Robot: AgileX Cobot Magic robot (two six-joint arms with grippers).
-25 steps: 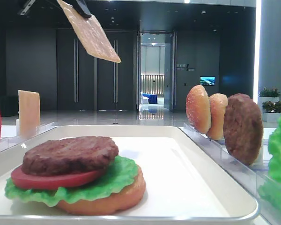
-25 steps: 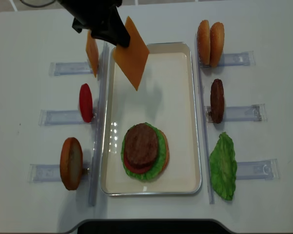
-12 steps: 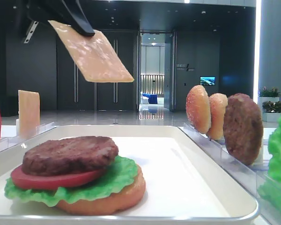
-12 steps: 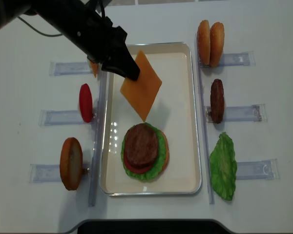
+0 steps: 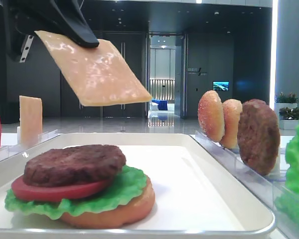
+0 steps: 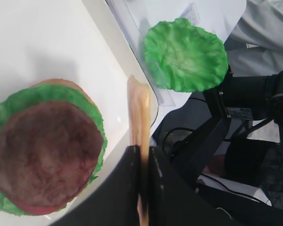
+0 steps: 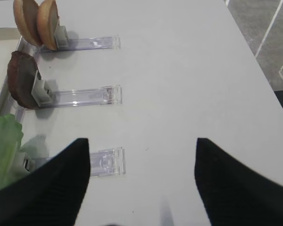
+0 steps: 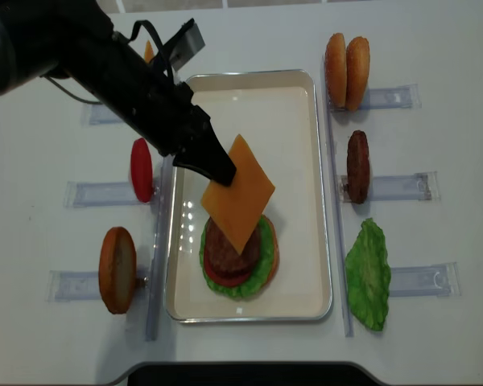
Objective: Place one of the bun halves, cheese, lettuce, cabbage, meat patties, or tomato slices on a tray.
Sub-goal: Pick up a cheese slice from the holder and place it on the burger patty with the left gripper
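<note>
Your left gripper (image 8: 219, 170) pinches the cheese (image 8: 238, 193) by one edge above the patty (image 8: 225, 251); level it, lower centred, then release; right gripper's (image 7: 141, 155) fingers spread, empty.

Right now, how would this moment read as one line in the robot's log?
left gripper: shut on cheese | cheese: in air above patty stack on tray | right gripper: open, off to the side

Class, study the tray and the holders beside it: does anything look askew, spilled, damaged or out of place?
Nothing stands out. The stack sits neatly on the tray, the left gripper holds the cheese tilted above it, and the spare pieces stand in their holders.
</note>
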